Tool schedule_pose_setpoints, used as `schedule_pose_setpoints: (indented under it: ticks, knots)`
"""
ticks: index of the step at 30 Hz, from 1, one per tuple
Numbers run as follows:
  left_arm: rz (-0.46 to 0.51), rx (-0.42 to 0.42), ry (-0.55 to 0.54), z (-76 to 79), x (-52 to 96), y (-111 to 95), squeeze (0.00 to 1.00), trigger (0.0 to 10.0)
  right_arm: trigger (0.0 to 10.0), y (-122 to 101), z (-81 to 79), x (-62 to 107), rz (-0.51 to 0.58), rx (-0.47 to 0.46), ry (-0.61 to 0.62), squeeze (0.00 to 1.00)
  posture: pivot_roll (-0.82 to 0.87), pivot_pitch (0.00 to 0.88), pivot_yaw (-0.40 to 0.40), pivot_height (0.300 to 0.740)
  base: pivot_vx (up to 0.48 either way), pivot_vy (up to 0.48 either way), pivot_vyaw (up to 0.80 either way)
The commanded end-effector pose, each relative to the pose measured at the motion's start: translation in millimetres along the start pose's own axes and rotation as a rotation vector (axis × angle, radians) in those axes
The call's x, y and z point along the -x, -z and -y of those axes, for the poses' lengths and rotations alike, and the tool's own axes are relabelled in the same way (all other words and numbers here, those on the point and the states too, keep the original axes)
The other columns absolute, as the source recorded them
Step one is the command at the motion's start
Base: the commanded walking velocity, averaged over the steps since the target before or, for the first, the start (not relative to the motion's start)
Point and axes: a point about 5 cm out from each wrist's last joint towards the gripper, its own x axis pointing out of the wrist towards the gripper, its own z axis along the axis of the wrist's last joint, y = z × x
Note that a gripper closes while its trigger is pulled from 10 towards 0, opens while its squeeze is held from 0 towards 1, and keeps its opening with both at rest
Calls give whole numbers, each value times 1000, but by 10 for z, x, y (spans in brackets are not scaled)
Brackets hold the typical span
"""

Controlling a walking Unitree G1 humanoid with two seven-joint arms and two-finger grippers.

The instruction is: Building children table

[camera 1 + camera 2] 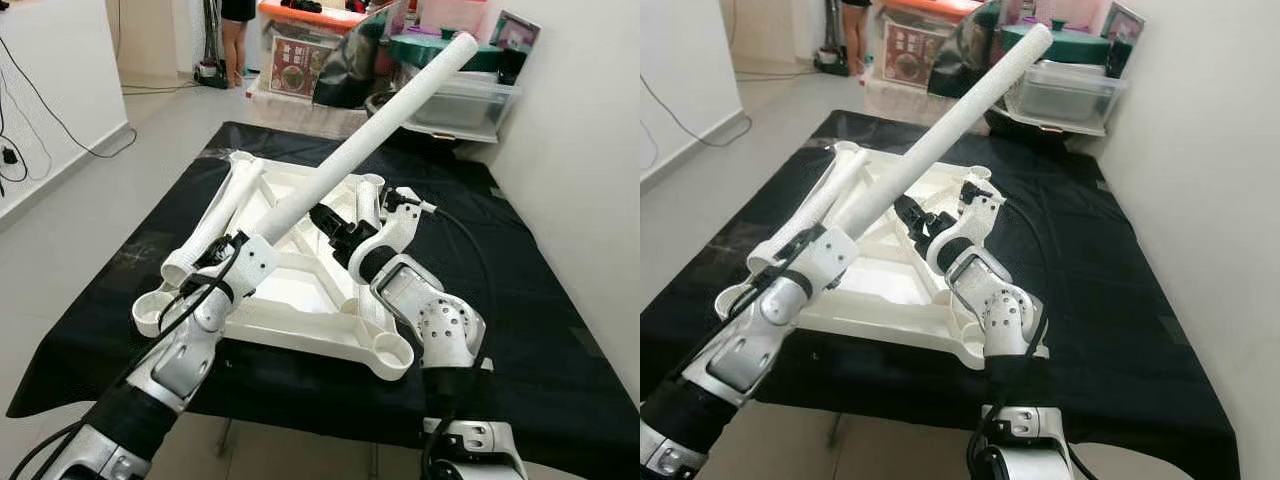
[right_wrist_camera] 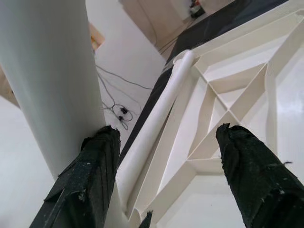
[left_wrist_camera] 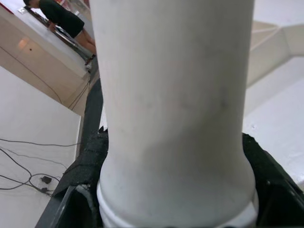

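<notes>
One table leg (image 1: 380, 133) (unmarked) clamped by left gripper (image 1: 243, 262).

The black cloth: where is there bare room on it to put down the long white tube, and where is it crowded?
The black cloth is bare along its right side, between the white tabletop frame and the wall, and in a strip at its far end. The middle is crowded: the frame lies there, a second tube rests on it, and both grippers work above it with the long white tube.

Bright, even indoor light; sharp views, soft shadows.
</notes>
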Motion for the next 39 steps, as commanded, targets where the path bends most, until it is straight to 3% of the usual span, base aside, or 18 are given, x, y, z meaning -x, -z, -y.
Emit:
schedule_pose_setpoints:
  ticks: [1, 9, 14, 16, 21, 26, 39]
  knots:
    - [-27, -23, 42, 112, -19, 29, 0, 10000, 10000, 47, -313, -53, 41, -82, -104, 0, 78, 0, -140, 740, 0, 0, 0]
    - [-34, 1, -17, 20, -44, 52, 0, 10000, 10000, 38, -301, -14, 61, -99, -104, 0, 70, 0, -129, 740, 0, 0, 0]
    - [-62, 12, -140, -285, -37, 164, 0, 10000, 10000, 70, -235, 90, 43, -89, -149, 0, 70, 0, -130, 740, 0, 0, 0]
    - [-69, 9, -147, -312, -32, 187, 0, 10000, 10000, 81, -255, 106, 36, -89, -172, 0, 71, 0, -129, 740, 0, 0, 0]
    - [-72, 4, -141, -297, -40, 193, 0, 10000, 10000, 136, -345, 111, 18, -90, -218, 0, 73, 0, -128, 740, 0, 0, 0]
    - [-51, -20, -79, -146, -93, 104, 0, 10000, 10000, 243, -429, 24, -13, -114, -214, 0, 77, 0, -129, 740, 0, 0, 0]
    - [-18, -43, -21, 29, -127, -13, 0, 10000, 10000, 295, -348, -138, -8, -168, -115, 0, 90, 0, -140, 740, 0, 0, 0]
